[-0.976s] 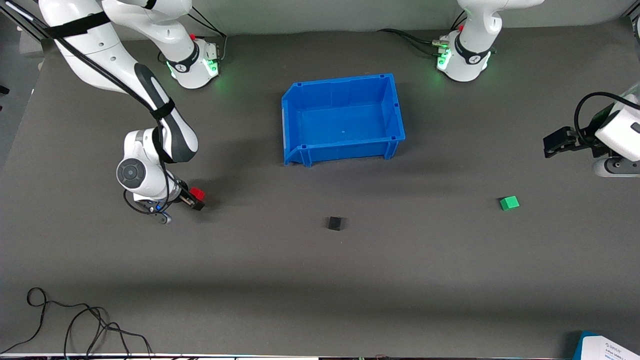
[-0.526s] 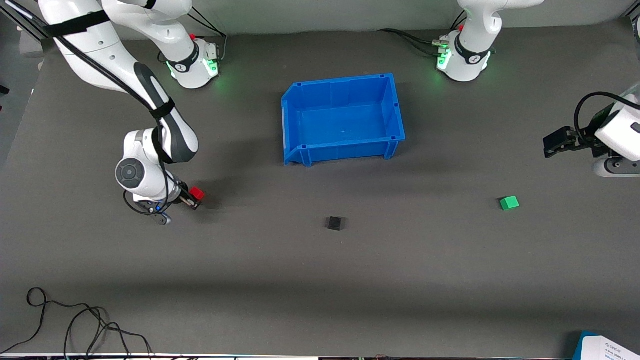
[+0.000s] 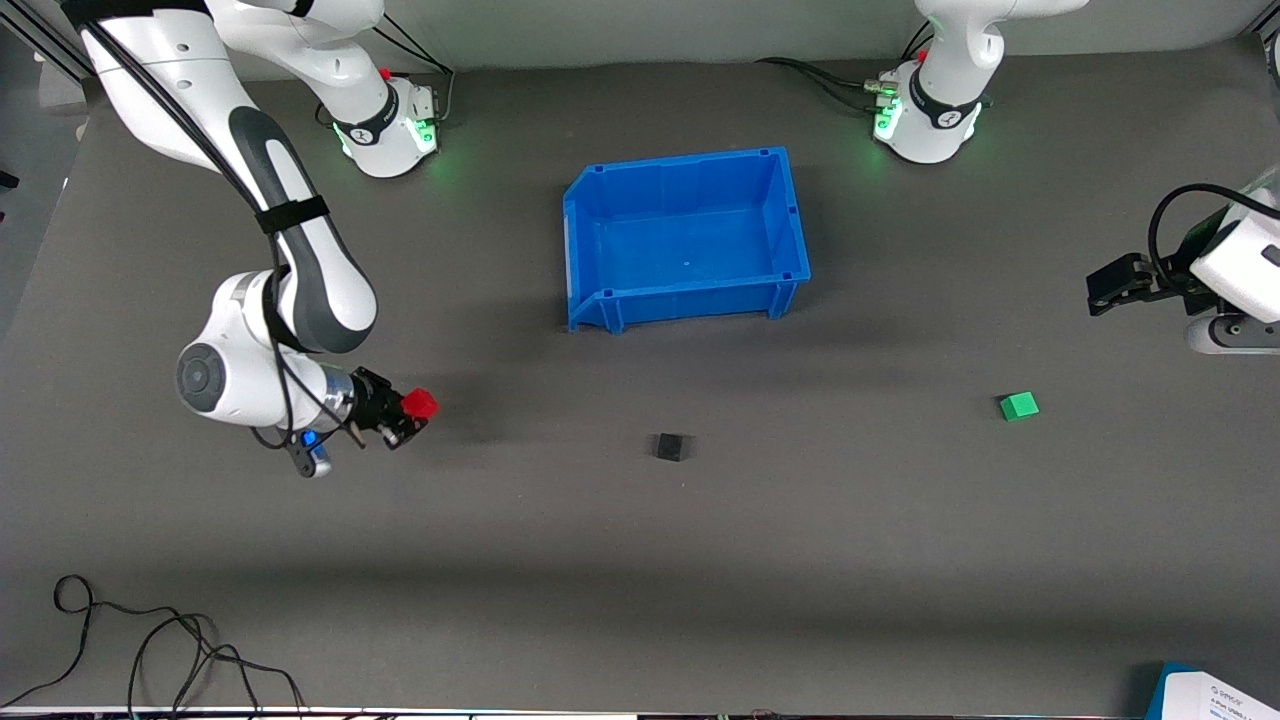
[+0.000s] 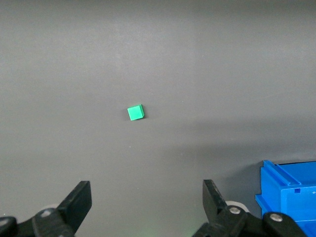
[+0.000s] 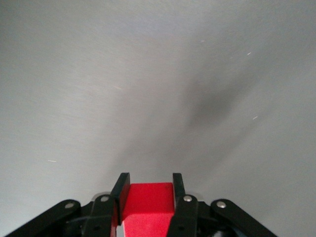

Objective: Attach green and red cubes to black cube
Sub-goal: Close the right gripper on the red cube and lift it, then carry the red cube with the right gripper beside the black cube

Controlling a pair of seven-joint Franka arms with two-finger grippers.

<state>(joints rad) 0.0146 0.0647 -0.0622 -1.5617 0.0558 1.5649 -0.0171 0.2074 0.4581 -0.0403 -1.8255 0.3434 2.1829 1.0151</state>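
Note:
My right gripper (image 3: 412,412) is shut on the red cube (image 3: 420,403) and holds it above the table toward the right arm's end; the red cube (image 5: 147,200) sits between the fingers in the right wrist view. The black cube (image 3: 671,446) lies on the table near the middle, nearer to the front camera than the blue bin. The green cube (image 3: 1019,405) lies on the table toward the left arm's end; it also shows in the left wrist view (image 4: 136,112). My left gripper (image 3: 1108,288) is open and empty, waiting above the table's edge at the left arm's end.
An empty blue bin (image 3: 602,296) stands at the table's middle, farther from the front camera than the black cube; its corner shows in the left wrist view (image 4: 289,195). Black cables (image 3: 150,650) lie at the near edge. A white and blue box corner (image 3: 1215,695) sits at the near corner.
My right gripper has lifted off the table with the red cube and swung its wrist, carrying the cube a little toward the black cube. The left arm has not moved.

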